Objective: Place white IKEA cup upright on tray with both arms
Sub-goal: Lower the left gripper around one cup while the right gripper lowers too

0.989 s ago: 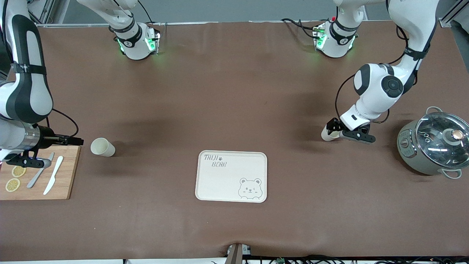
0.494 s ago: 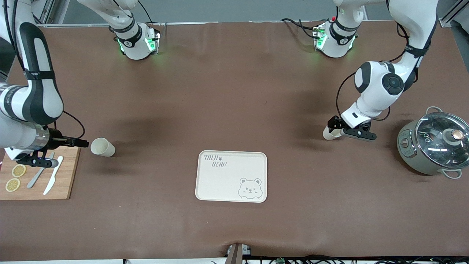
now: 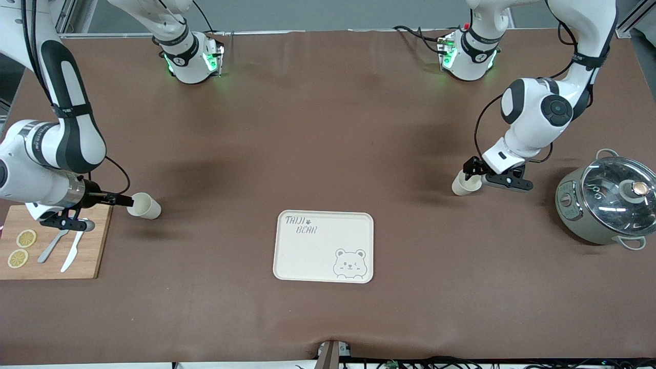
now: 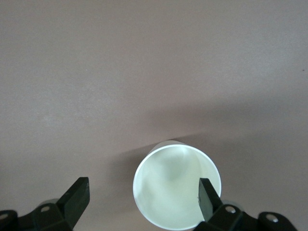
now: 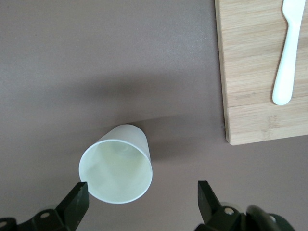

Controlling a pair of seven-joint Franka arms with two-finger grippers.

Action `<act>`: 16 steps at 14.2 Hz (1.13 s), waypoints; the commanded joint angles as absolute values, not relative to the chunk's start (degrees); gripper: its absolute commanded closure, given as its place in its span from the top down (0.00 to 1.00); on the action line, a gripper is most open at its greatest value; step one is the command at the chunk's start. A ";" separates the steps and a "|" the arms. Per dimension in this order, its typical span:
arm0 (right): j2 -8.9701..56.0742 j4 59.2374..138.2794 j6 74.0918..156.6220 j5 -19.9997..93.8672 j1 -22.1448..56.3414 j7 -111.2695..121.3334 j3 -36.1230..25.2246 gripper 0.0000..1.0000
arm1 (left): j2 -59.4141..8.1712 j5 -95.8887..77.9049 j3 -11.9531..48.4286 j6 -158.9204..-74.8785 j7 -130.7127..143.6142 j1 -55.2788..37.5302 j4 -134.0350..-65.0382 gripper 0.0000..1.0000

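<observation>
My right gripper (image 3: 125,200) sits low at the mouth of a white cup (image 3: 144,205) that stands upright beside the cutting board (image 3: 95,241) toward my right arm's end of the worktop; jaws spread, one finger at the rim, nothing pinched. The TAIJI BEAR tray (image 3: 292,256) lies bare mid-worktop. My left gripper (image 3: 479,177) is at a second white cup (image 3: 463,185) near the lidded pot (image 3: 574,215), jaws wide, one finger (image 4: 208,196) over the rim, I judge for a wall grip.
</observation>
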State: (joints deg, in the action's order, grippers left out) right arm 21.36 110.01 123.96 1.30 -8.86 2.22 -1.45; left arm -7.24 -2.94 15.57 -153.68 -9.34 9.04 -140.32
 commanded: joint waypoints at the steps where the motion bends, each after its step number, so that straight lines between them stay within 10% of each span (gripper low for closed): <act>1: 20.65 113.81 128.83 1.49 -9.49 1.58 -0.79 1.00 | -6.50 -4.22 16.00 -153.63 -10.90 10.72 -141.50 1.00; 16: 22.32 116.28 134.73 2.02 -9.32 1.50 -0.79 0.91 | -12.57 -4.31 16.00 -161.54 -11.34 10.72 -142.03 1.00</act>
State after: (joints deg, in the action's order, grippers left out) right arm 22.65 115.25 133.44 1.36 -8.86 1.96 -1.32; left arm -13.06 -2.94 15.55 -160.77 -10.01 10.38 -141.73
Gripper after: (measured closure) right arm 0.048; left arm 0.000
